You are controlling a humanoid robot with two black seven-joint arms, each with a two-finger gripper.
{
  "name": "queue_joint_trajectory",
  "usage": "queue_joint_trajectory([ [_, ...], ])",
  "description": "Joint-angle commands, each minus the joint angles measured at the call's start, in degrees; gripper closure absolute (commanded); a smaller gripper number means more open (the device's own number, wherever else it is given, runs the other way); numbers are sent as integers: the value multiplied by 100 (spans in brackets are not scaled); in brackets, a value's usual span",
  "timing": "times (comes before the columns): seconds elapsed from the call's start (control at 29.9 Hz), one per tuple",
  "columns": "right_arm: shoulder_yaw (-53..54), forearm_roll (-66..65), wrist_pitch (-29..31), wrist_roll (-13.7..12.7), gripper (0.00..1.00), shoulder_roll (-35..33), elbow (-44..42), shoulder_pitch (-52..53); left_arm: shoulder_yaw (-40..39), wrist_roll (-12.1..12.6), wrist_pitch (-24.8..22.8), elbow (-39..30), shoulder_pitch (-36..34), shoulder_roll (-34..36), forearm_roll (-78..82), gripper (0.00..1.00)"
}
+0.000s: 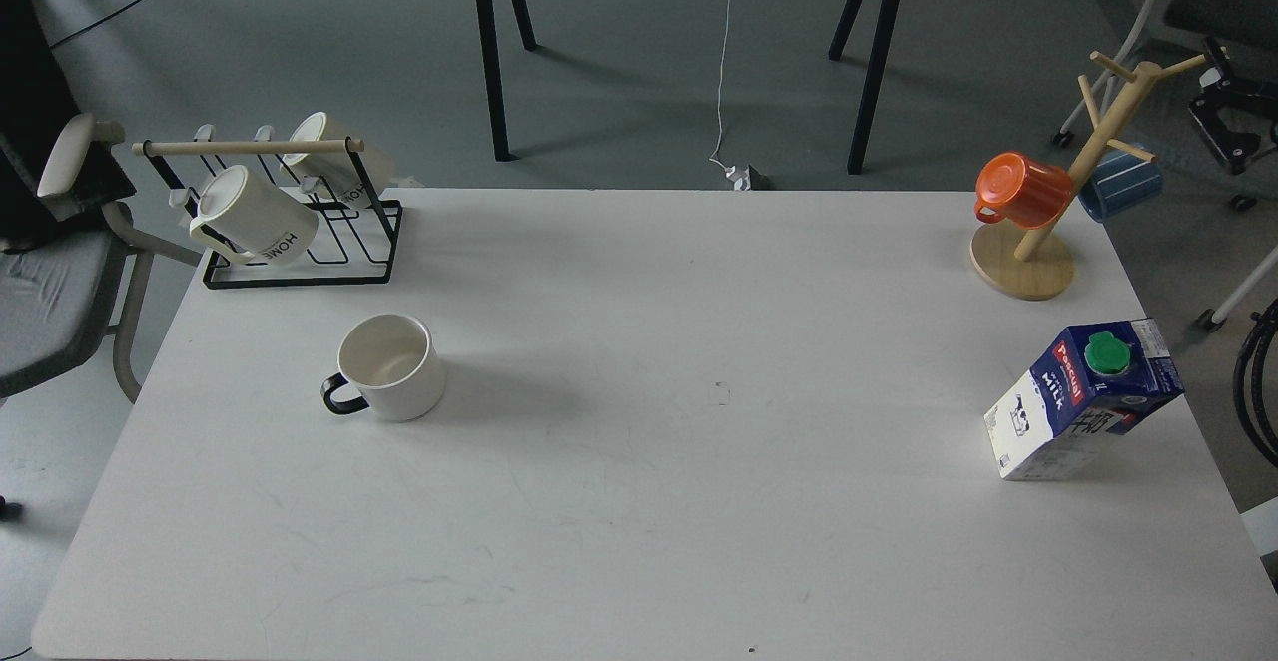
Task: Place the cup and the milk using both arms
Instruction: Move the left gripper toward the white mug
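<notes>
1. Neither end effector is in the head view, left or right, so I cannot tell if their fingers are apart or together.
2. On the left part of the white counter (639, 501) the cup (390, 366) stands upright, its black handle turned to the front-left. It is well apart from the left edge and from the front edge.
3. At the right side the milk (1083, 396) stands near the right edge of the counter, its green cap on top. In this view the carton seems to lean to the right.
4. Between the cup and the milk, the whole middle and front of the counter is bare and wide.
5. Behind the cup, in the far left corner, a black wire rack (300, 232) with a wooden bar carries two cream mugs (255, 214) lettered "HOME".
6. Behind the milk, in the far right corner, a wooden mug tree (1028, 257) holds an orange cup (1020, 190) and a blue cup (1123, 184).
7. A grey chair (50, 292) stands on the floor just beside the left edge of the counter.
</notes>
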Motion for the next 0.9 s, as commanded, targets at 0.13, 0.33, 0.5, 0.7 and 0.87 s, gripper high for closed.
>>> queue_joint_trajectory([
  [0.13, 0, 0, 0, -1, 2, 0, -6, 0, 65, -50, 1, -753, -409, 156, 1530, 0],
  [0.33, 0, 0, 0, -1, 2, -18, -5, 0, 21, -41, 1, -1885, -559, 217, 4009, 0],
  [0.5, 0, 0, 0, -1, 2, -26, -6, -79, 73, -50, 1, -4019, -454, 709, 5344, 0],
  [0.7, 9, 0, 0, -1, 2, -35, -6, -114, 82, -488, 1, -6043, 275, 1017, 7884, 0],
  [0.87, 18, 0, 0, -1, 2, -62, -6, -123, 100, -556, 1, -6423, 908, 1008, 9169, 0],
])
